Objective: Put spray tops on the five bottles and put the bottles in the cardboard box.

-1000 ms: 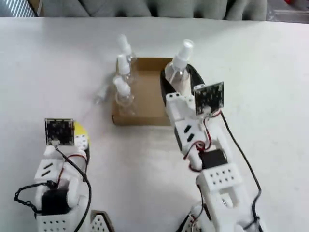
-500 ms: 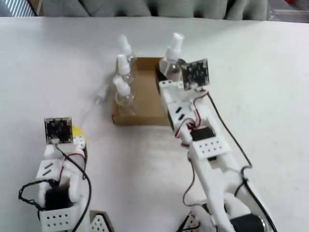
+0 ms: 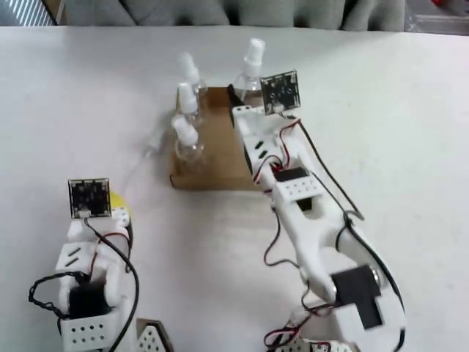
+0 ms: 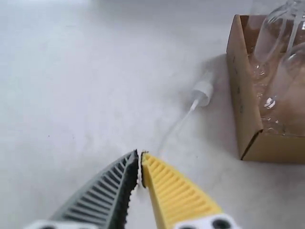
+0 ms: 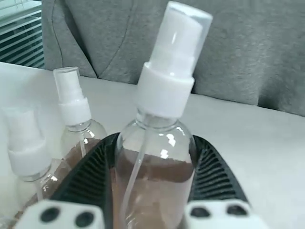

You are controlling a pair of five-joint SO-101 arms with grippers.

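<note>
White desk (image 3: 381,110): right gripper (image 5: 155,157) grasps a capped bottle (image 3: 251,70) at the box's (image 3: 220,147) far right corner; left gripper (image 4: 139,160) clenched, empty. Released high, it could topple neighbouring bottles (image 3: 188,143).

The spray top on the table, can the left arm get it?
Probably yes: only bare table lies between the left pincer and the spray top; the cardboard box stands aside.

Clear glossy plastic bottle (image 5: 152,183), white plastic spray top (image 5: 167,83) (smooth), matt cardboard box (image 4: 244,107), smooth table (image 4: 71,71)
</note>
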